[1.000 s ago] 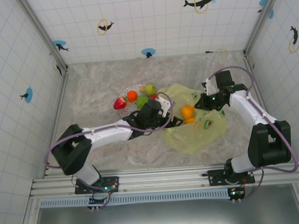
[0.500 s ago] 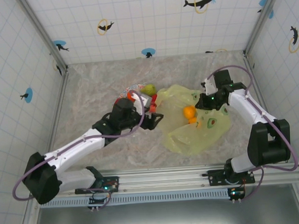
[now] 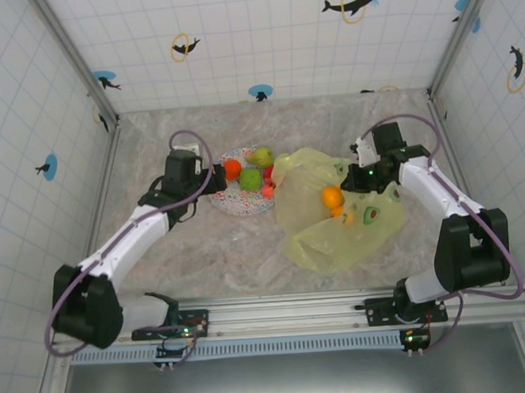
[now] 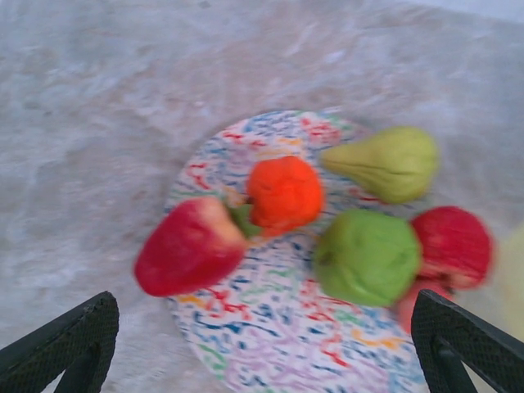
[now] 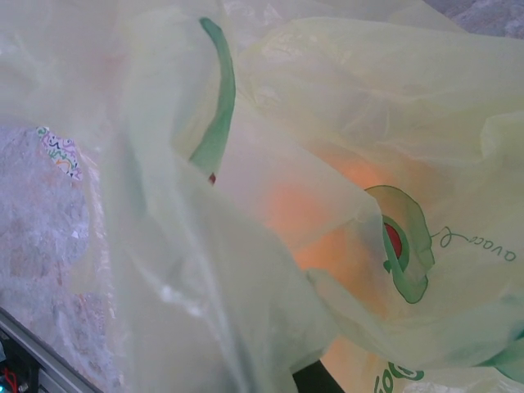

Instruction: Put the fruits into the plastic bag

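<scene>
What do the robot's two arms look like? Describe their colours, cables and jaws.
The left arm and right arm both have white links between chunky black joints. A thin purple cable loops loosely along each. The left arm's jaws are black with a fine cross-hatched texture.

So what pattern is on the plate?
The plate has multicoloured squiggles on white; clearest from left wrist.

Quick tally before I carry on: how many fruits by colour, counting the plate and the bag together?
Red: 3, strawberry-like piece, red apple, partly hidden red piece
Orange: 3, one orange fruit on the plate, two more in the plastic bag
Green: 2, pear, green apple
Total: 8
</scene>
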Controlling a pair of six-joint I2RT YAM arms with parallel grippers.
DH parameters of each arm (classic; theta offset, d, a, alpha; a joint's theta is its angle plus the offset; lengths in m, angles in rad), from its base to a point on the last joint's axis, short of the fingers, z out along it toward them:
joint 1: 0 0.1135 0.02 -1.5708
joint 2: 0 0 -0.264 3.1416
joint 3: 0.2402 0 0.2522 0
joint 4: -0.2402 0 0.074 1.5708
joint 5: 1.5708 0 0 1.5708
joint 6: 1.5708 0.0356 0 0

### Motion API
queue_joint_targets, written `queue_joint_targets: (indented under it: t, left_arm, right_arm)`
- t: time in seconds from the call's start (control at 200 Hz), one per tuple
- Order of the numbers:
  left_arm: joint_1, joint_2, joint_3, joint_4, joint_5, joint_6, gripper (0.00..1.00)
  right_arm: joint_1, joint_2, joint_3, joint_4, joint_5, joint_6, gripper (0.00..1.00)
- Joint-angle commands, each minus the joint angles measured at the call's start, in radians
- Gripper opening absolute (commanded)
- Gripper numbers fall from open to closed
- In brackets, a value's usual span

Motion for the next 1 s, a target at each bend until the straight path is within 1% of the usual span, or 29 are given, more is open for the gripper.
queue_joint_targets:
  t: [0.0, 0.015, 0.035, 0.105, 0.13, 0.265, 0.395, 0.776, 0.996]
  left_arm:
    - [0.015, 0.107, 0.063, -0.098, -0.101, 0.064, 0.96]
    - [0.018, 0.122, 0.069, -0.101, -0.102, 0.065, 0.96]
    - [0.022, 0.141, 0.076, -0.107, -0.103, 0.099, 0.97]
    - [0.035, 0.200, 0.079, -0.127, -0.110, 0.117, 0.97]
    - [0.036, 0.219, 0.117, -0.131, -0.110, 0.125, 0.97]
    - [0.039, 0.314, 0.166, -0.147, -0.089, 0.137, 0.98]
    - [0.037, 0.396, 0.215, -0.166, -0.094, 0.152, 0.98]
    - [0.041, 0.506, 0.300, -0.195, -0.111, 0.196, 0.98]
    - [0.049, 0.556, 0.329, -0.196, -0.078, 0.213, 0.95]
  right_arm:
    - [0.007, 0.004, 0.026, 0.003, 0.007, -0.009, 0.00]
    - [0.007, 0.004, 0.026, 0.003, 0.007, -0.009, 0.00]
    - [0.008, 0.003, 0.026, 0.004, 0.007, -0.009, 0.00]
    - [0.011, 0.003, 0.026, 0.007, 0.004, -0.009, 0.00]
    - [0.012, 0.003, 0.026, 0.007, 0.004, -0.009, 0.00]
    - [0.020, 0.006, 0.023, 0.008, 0.006, -0.011, 0.00]
    - [0.024, 0.006, 0.019, 0.009, 0.013, -0.012, 0.00]
    - [0.025, -0.001, 0.015, 0.009, 0.016, -0.012, 0.00]
    - [0.025, -0.001, 0.014, 0.010, 0.019, -0.012, 0.00]
